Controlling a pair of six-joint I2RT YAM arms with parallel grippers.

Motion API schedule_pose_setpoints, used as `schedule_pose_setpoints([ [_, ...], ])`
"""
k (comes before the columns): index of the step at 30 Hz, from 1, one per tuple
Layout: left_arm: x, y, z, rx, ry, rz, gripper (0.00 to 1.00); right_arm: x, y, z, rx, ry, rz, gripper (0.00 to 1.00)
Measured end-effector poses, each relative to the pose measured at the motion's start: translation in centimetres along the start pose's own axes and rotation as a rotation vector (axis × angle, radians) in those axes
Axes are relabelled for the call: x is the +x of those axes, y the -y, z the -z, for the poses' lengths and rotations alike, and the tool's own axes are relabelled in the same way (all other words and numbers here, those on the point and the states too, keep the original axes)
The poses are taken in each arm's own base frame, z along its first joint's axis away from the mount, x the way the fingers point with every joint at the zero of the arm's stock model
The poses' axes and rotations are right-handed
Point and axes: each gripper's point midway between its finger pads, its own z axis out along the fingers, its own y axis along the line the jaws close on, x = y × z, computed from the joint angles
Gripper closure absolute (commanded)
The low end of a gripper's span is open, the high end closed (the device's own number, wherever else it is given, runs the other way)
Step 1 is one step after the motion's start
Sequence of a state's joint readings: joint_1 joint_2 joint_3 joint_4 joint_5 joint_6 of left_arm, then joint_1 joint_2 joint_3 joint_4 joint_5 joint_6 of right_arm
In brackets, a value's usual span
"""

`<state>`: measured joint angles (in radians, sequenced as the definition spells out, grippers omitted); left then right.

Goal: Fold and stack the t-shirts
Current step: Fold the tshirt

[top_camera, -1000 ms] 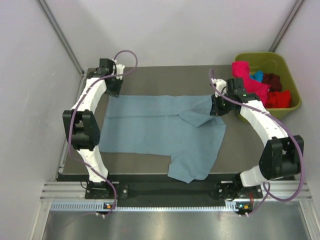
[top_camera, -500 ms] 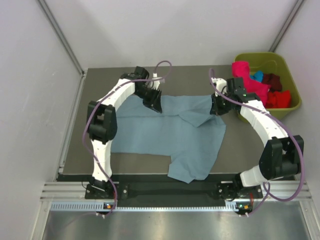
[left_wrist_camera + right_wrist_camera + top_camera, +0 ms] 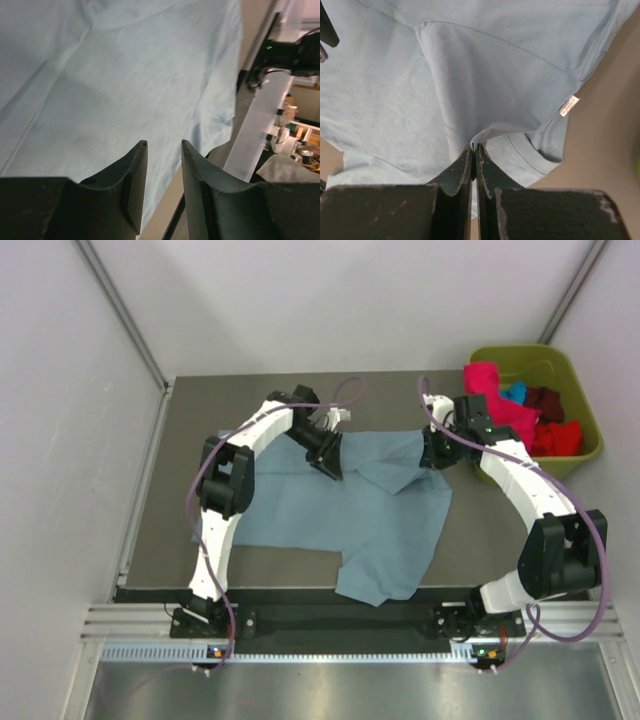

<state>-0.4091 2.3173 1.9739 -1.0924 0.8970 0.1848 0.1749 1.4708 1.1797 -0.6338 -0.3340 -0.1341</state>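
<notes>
A large grey-blue t-shirt (image 3: pixel 330 510) lies spread on the dark table, one sleeve folded over near its right edge. My right gripper (image 3: pixel 432 452) is shut on a pinch of the grey-blue t-shirt (image 3: pixel 485 100) at that right edge; the pinched fold shows at my fingertips (image 3: pixel 474 145). My left gripper (image 3: pixel 330 462) hangs open and empty over the shirt's upper middle, with cloth (image 3: pixel 115 90) under its fingers (image 3: pixel 164 146). Pink, red, maroon and turquoise t-shirts (image 3: pixel 520 412) lie piled in the bin.
An olive-green bin (image 3: pixel 580 390) stands at the table's back right corner. Grey walls close in on three sides. The table's front edge (image 3: pixel 300 590) has the shirt's hem hanging near it.
My left arm has swung from the table's back left corner rightward over the shirt, toward my right gripper. The shirt's left edge has stayed where it was. My right gripper has stayed put.
</notes>
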Motion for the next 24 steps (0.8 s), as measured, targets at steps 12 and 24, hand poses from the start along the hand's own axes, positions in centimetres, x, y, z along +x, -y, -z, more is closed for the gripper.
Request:
schedule_pose_setpoints([
  [12,-2.3,1.6,-4.5,0.243,0.012,0.068,0.6,0.0,0.0,0.0,-0.002,-0.002,0.0,1.0],
  [24,-3.9,-0.9,-7.7,0.273,0.024,0.125,0.59,0.1,0.0,0.1,-0.001,-0.001,0.0,1.0],
])
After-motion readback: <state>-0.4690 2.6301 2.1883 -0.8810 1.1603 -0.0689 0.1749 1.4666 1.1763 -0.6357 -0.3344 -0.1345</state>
